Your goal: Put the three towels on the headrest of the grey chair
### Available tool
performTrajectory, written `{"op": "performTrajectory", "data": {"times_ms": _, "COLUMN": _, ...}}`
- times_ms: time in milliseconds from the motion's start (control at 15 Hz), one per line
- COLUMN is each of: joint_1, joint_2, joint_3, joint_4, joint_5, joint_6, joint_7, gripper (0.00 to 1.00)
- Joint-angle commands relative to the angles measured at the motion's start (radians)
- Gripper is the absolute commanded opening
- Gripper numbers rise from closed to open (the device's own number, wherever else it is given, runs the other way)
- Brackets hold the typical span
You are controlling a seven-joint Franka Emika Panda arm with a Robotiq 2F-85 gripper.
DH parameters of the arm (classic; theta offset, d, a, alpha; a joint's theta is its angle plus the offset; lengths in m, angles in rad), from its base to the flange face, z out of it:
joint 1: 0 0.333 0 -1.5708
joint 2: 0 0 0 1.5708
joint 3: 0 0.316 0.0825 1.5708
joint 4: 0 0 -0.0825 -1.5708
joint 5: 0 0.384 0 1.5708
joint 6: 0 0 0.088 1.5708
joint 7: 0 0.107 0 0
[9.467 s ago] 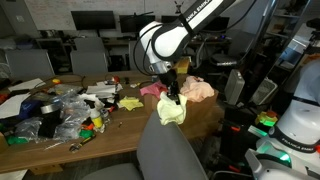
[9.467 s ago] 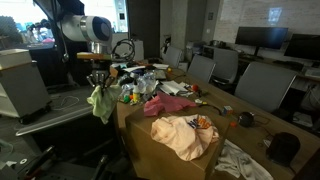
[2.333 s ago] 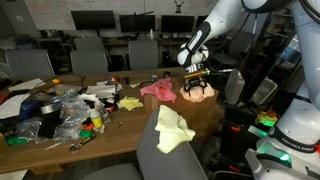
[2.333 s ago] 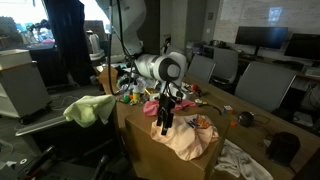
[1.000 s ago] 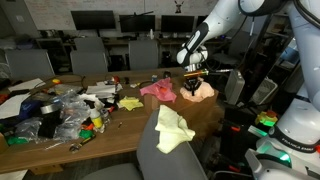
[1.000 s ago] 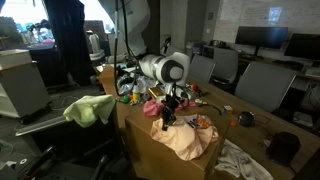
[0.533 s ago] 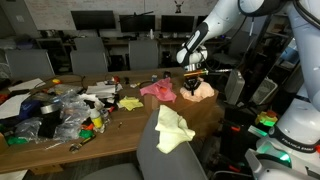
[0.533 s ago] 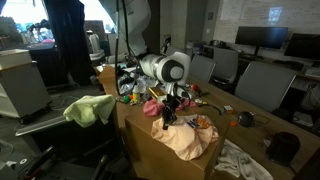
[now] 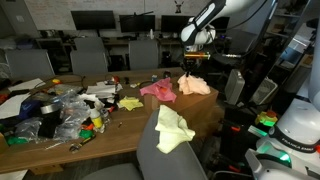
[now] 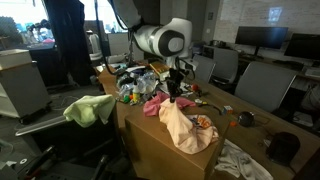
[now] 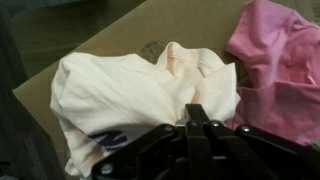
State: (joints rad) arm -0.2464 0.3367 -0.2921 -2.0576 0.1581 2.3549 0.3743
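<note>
My gripper [image 9: 192, 68] is shut on the peach-orange towel [image 9: 194, 86] and holds it up by a pinched fold. The towel hangs below the gripper [image 10: 171, 93], its lower part still draped on the cardboard box [image 10: 150, 152]. In the wrist view the shut fingers [image 11: 197, 112] press into the peach towel [image 11: 140, 85]. The pink towel [image 9: 157, 90] lies beside it on the box, also in the wrist view [image 11: 275, 60]. The pale yellow towel [image 9: 172, 128] lies draped over the headrest of the grey chair [image 9: 165, 152], and an exterior view shows this yellow towel [image 10: 90, 108] at the left.
A long wooden table [image 9: 100, 140] carries a heap of plastic bags, tools and a small yellow scrap [image 9: 130, 103]. A row of grey chairs [image 9: 90, 55] and monitors stand behind it. My own base [image 9: 295, 125] stands close to the box.
My gripper has risen from the box with the peach towel pinched in it, pulling the cloth up into a hanging peak. The pink towel has not moved; the yellow one has, and now lies over the chair.
</note>
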Motion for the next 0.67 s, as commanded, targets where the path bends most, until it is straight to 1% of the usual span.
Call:
{"op": "performTrajectory", "data": {"times_ms": 0, "joint_1": 0.012, "joint_2": -0.226, "joint_3": -0.004, "joint_4": -0.129, "joint_5": -0.006, "joint_6": 0.074, "joint_7": -0.008, "gripper": 0.00}}
{"op": "performTrajectory", "data": {"times_ms": 267, "joint_1": 0.008, "joint_2": -0.397, "joint_3": 0.009, "joint_4": -0.184, "joint_5": -0.029, "joint_6": 0.095, "joint_7": 0.007, "gripper": 0.00}}
{"op": "performTrajectory", "data": {"times_ms": 600, "joint_1": -0.003, "joint_2": -0.562, "joint_3": 0.056, "joint_4": -0.210, "joint_5": -0.102, "joint_6": 0.104, "joint_7": 0.030, "gripper": 0.00}}
